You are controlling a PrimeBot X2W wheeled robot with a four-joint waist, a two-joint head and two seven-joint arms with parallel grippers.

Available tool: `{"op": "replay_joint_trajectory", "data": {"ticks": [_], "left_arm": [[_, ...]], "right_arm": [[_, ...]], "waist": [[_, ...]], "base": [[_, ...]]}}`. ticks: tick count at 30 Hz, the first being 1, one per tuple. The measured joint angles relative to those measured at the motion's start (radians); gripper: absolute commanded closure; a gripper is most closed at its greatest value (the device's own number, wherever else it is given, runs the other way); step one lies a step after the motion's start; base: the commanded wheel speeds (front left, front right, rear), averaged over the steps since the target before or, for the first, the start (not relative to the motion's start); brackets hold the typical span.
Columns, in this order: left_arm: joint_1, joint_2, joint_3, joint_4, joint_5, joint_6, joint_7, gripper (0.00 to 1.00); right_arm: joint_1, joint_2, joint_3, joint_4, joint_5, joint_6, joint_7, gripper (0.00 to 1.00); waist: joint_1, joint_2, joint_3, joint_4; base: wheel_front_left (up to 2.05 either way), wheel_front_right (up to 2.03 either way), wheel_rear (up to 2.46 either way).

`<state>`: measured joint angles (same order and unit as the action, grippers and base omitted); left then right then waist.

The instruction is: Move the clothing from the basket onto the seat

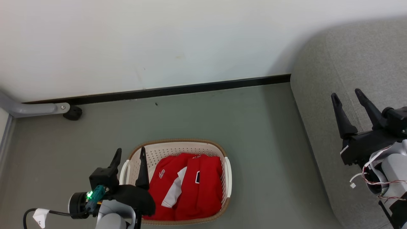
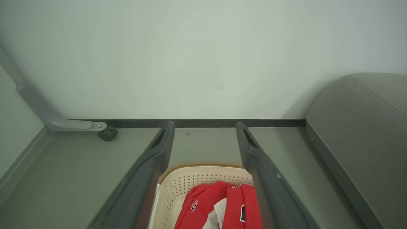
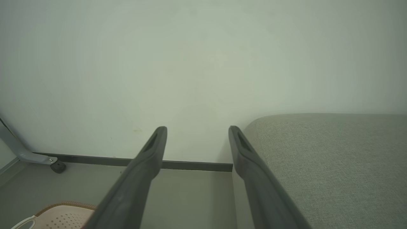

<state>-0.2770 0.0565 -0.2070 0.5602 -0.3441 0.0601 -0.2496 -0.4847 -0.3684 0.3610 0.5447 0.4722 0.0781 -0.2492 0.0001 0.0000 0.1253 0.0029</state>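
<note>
Red clothing (image 1: 187, 187) with white panels and small logo patches lies piled in the cream basket (image 1: 178, 148) on the floor at the bottom centre of the head view. My left gripper (image 1: 131, 152) hangs open over the basket's left handle, nothing between its fingers. The left wrist view looks past its spread fingers at the clothing (image 2: 222, 206) and the basket (image 2: 190, 178). The grey seat (image 1: 346, 73) fills the right side. My right gripper (image 1: 348, 95) stands open above the seat's front part, empty. The seat (image 3: 327, 162) lies to the right in the right wrist view.
A pale wall with a dark baseboard (image 1: 178, 90) runs behind the basket. A grey metal leg with a black caster (image 1: 72, 113) stands at the left by the wall. Grey floor (image 1: 254, 133) separates basket and seat.
</note>
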Motion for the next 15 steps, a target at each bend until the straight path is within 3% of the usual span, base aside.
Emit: {"op": "replay_joint_trajectory", "data": {"ticks": [15], "left_arm": [[-0.083,-0.019,-0.067,0.042,0.002,-0.009,0.000,0.00]], "right_arm": [[-0.071,-0.055,-0.063,-0.157,-0.042,0.010,0.000,0.00]], "waist": [[0.0001,0.0001,0.193,-0.020]], "base": [[0.00,0.00,0.00]]}}
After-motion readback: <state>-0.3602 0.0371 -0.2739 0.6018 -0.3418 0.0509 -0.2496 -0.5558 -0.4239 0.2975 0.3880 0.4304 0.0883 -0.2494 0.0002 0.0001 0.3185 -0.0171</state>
